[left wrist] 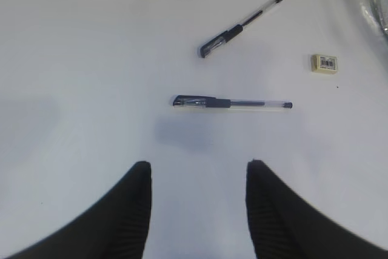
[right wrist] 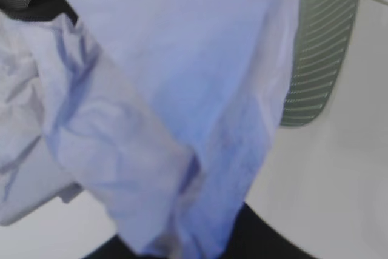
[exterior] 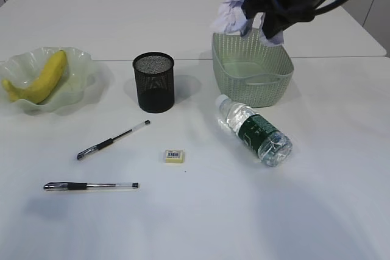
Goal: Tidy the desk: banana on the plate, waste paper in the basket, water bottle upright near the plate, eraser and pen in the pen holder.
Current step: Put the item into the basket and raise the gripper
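My right gripper (exterior: pixel 259 19) is shut on the crumpled white waste paper (exterior: pixel 233 11) and holds it above the far rim of the green basket (exterior: pixel 252 82). The paper (right wrist: pixel 151 107) fills the right wrist view, with the basket (right wrist: pixel 321 53) behind it. The banana (exterior: pixel 41 78) lies on the pale green plate (exterior: pixel 79 86) at the left. The water bottle (exterior: pixel 255 131) lies on its side in front of the basket. The black mesh pen holder (exterior: pixel 153 81) stands mid-table. Two pens (exterior: pixel 113 140) (exterior: pixel 91 186) and the eraser (exterior: pixel 174 156) lie in front. My left gripper (left wrist: pixel 197 174) is open and empty above the table near the pens (left wrist: pixel 232 104) (left wrist: pixel 241 26).
The eraser (left wrist: pixel 324 63) shows at the right of the left wrist view. A seam between two white tabletops (exterior: pixel 341 58) runs behind the basket. White cabinets stand at the back.
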{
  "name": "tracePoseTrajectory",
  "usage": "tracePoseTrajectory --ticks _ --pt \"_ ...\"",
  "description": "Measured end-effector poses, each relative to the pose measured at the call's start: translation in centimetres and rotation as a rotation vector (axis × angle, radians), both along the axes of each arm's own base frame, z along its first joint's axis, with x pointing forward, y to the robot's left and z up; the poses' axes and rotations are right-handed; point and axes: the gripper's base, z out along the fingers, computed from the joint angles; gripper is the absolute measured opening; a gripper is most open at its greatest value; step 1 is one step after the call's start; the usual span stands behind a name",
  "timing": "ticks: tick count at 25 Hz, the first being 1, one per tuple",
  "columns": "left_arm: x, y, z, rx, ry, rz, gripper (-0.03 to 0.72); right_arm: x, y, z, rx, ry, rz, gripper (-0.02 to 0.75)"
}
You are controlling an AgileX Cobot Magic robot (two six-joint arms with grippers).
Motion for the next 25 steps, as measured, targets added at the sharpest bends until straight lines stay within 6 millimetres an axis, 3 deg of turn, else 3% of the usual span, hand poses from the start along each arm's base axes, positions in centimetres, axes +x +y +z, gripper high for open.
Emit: tracePoseTrajectory --ticks 3,15,25 --pt "0.0 0.0 0.0 0.0 0.0 0.0 0.361 1.6 -1.0 -0.1 0.021 -0.035 -0.047 -0.001" --pt "0.1 0.0 0.1 0.001 -0.015 0.006 0.359 9.6 -0.9 -6.2 0.044 -0.033 -0.121 -0.001" --pt "0.2 0.1 0.1 0.002 -0.027 0.011 0.359 11.8 -4.1 -7.9 0.073 -0.05 -0.222 -0.001"
